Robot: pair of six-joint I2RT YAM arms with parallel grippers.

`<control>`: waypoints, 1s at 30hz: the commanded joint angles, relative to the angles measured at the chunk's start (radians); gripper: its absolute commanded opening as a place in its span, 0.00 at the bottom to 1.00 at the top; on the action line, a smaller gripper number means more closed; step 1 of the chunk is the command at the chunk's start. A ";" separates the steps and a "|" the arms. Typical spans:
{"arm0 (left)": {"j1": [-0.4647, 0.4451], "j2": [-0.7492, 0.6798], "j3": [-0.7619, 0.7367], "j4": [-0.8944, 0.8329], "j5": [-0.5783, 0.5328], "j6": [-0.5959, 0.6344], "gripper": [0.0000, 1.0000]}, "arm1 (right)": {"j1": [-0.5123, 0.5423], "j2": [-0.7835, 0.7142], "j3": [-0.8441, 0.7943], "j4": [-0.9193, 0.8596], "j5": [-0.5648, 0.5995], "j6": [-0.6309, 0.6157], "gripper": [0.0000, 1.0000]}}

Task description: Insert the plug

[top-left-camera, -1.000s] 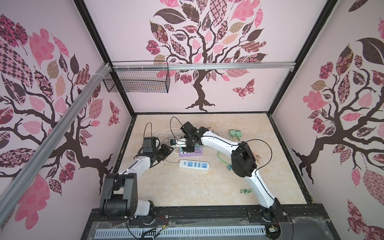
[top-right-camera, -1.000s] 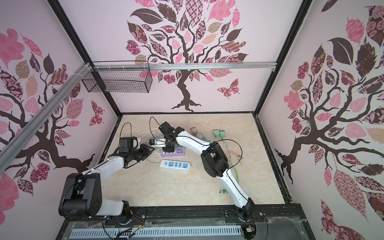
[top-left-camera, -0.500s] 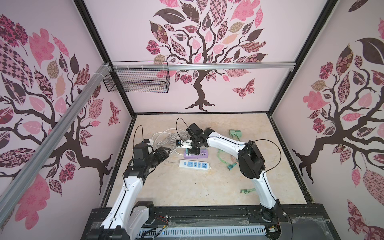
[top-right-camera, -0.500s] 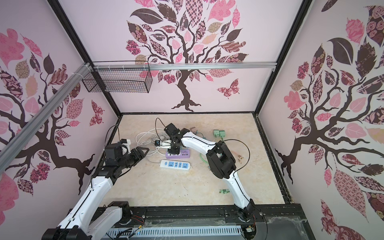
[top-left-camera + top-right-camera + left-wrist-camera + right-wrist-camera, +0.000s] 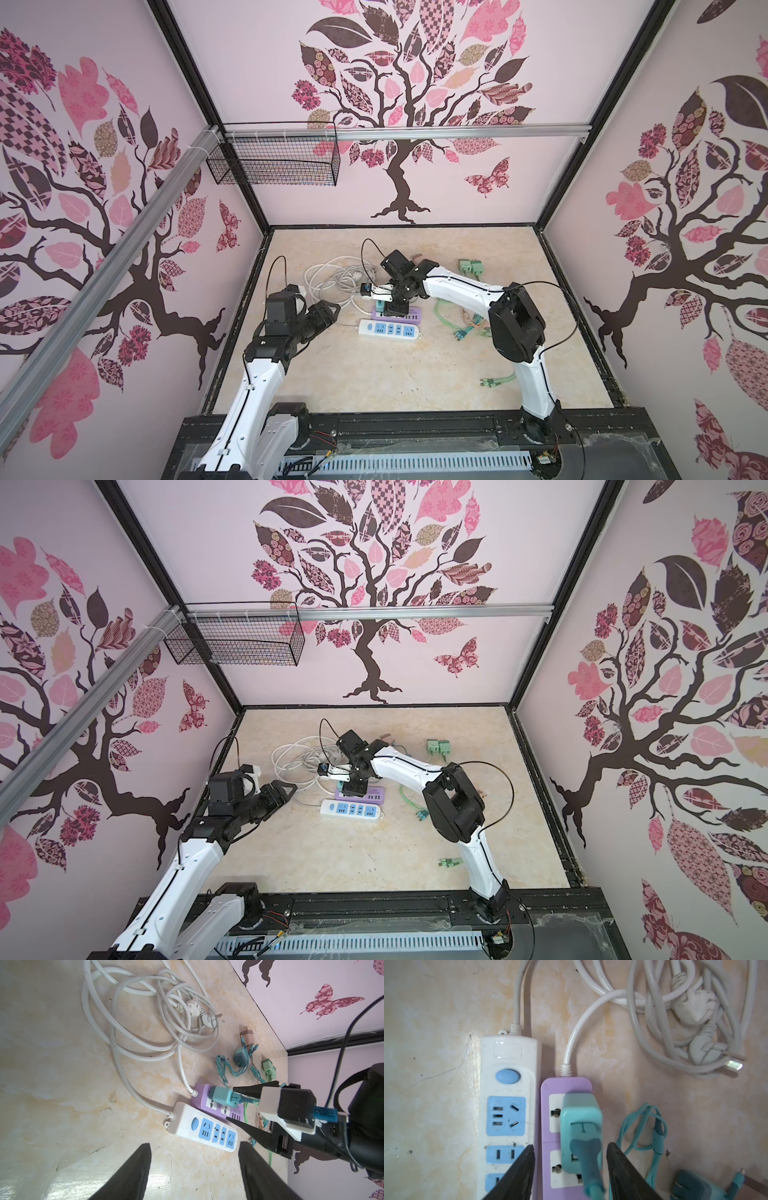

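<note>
Teal square plastic plug [image 5: 581, 1126] sat in the end socket of the purple rectangular power strip [image 5: 546, 1105]. The right gripper [image 5: 570, 1145] was released, jaws spread either side of it. In a top view the left gripper [image 5: 328, 309], likewise spread and empty, hovered at nine o'clock from the white blue-socketed power strip [image 5: 388, 330], which lay at six o'clock of the purple one.

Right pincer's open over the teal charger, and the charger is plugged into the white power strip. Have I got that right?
Not quite. The teal charger is plugged into the purple power strip, not the white power strip lying beside it; the right wrist view shows this. The right pincer is open, with one finger on each side of the charger.
</note>
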 commanded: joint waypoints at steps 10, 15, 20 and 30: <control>0.005 0.005 0.053 -0.029 0.002 0.043 0.69 | -0.004 -0.262 -0.217 0.054 -0.121 0.126 0.59; 0.004 0.041 0.058 -0.005 0.019 0.051 0.67 | -0.003 -0.394 -0.348 0.140 -0.145 0.160 0.60; 0.004 0.063 0.068 0.004 0.026 0.057 0.66 | -0.004 -0.469 -0.378 0.098 -0.239 0.158 0.58; 0.003 0.149 0.093 0.043 0.088 0.106 0.60 | -0.058 -0.752 -0.612 0.298 -0.270 0.373 0.54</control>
